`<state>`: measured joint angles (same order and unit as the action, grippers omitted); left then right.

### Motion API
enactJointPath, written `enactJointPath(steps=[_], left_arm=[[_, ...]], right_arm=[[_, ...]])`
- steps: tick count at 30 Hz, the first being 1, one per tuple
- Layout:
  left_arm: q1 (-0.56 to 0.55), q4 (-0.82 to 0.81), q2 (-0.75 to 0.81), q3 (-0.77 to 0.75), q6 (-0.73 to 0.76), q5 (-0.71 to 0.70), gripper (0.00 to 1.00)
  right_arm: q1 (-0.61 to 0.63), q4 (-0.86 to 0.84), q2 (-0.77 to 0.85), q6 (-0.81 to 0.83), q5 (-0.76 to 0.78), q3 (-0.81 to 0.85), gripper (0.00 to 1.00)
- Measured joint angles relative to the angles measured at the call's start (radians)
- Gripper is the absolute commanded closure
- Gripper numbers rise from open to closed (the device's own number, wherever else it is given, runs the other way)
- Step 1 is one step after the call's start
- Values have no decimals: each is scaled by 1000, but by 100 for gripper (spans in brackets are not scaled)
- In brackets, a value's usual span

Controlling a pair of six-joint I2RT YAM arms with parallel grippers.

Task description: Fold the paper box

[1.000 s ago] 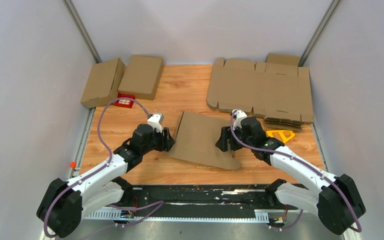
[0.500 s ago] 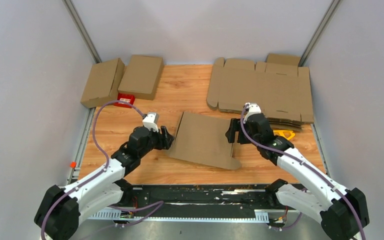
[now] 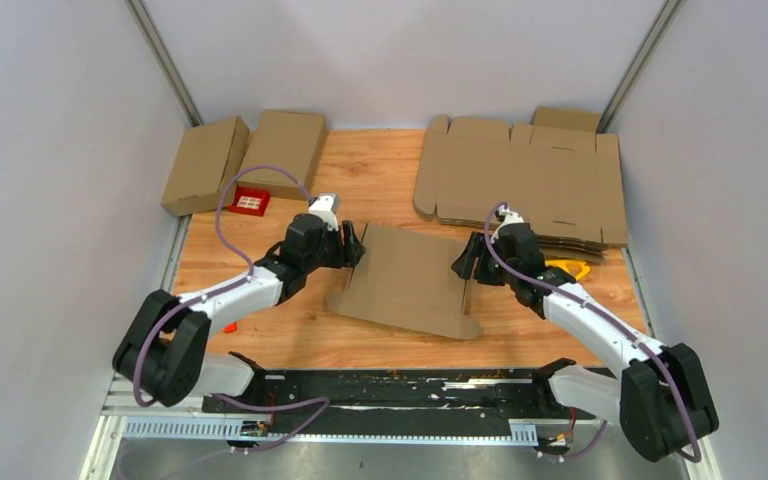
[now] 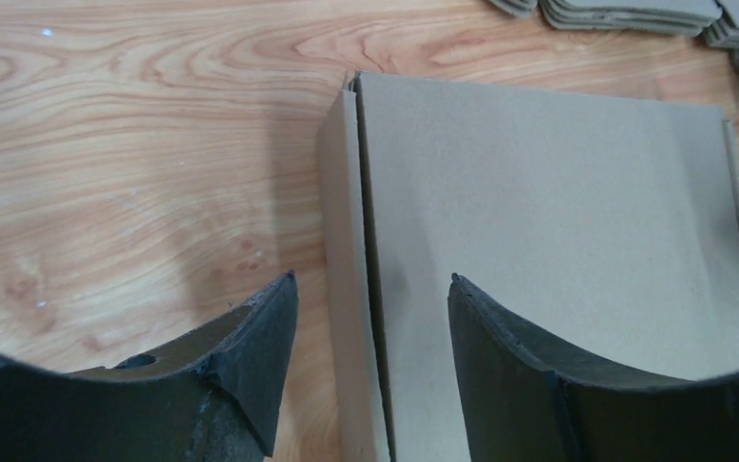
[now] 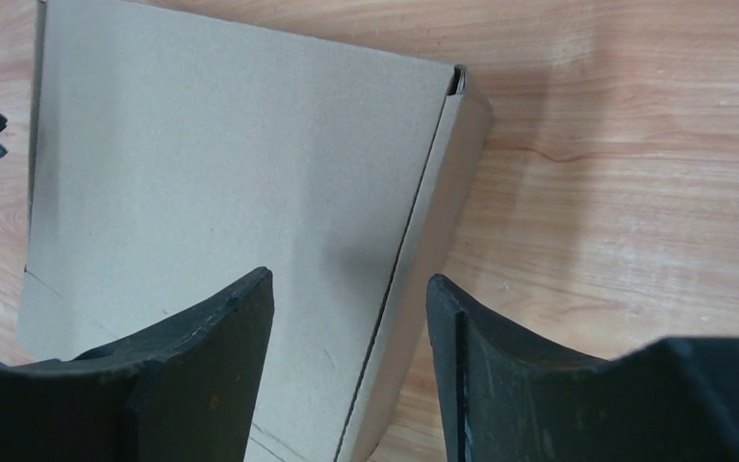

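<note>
The paper box [image 3: 410, 280] lies in the middle of the counter [image 3: 380, 185], a flat panel with a narrow flap raised at its left and its right edge. It looks light and thin, stiff across the panel but weak at the creases, and it probably slides easily on the wood, so the flaps seem the best places to hold. The left gripper [image 4: 370, 289] and the right gripper [image 5: 346, 284] both stand apart, each around one flap, not pinching it. A yellow tool [image 3: 565, 268] lies just beside the right arm. Flat sheets [image 3: 520, 180] fill the far right corner and two finished boxes [image 3: 282, 152] the far left, and none of these blocks the work.
</note>
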<state>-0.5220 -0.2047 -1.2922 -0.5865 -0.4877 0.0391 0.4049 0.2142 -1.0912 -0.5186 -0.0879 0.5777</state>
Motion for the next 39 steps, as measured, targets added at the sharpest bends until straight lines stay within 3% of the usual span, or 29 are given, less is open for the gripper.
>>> enactJointPath(steps=[6, 7, 11, 12, 17, 22, 27, 29, 31, 34, 37, 39], left_arm=[[0, 3, -126, -68, 6, 66, 50], [1, 3, -139, -73, 7, 79, 55], [9, -6, -171, -80, 25, 109, 85], [15, -9, -172, -80, 24, 114, 90], [41, -16, -190, -102, 66, 129, 93], [51, -10, -206, -123, 103, 128, 85], [52, -6, -205, -124, 136, 114, 79], [53, -6, -202, -124, 149, 99, 73], [55, -2, -198, -124, 161, 85, 59], [51, 4, -174, -111, 180, 90, 45], [37, 3, -99, -57, 180, 106, 28], [23, 11, -32, -24, 174, 101, 22]], right_arm=[[-1, -35, -90, -13, -47, -8, 51], [-1, -40, -106, -14, -57, -8, 54], [-8, -49, -123, -17, -79, -8, 81], [-13, -50, -124, -16, -84, -8, 82], [-18, -59, -138, -22, -107, -6, 83], [-2, -58, -161, -22, -106, 14, 89], [23, -50, -164, -11, -103, 21, 84], [50, -43, -162, -8, -98, 23, 77], [80, -27, -156, -4, -97, 24, 65], [116, -9, -141, 10, -106, 26, 47], [152, 31, -115, 48, -140, 24, 34], [166, 61, -85, 72, -151, 24, 26]])
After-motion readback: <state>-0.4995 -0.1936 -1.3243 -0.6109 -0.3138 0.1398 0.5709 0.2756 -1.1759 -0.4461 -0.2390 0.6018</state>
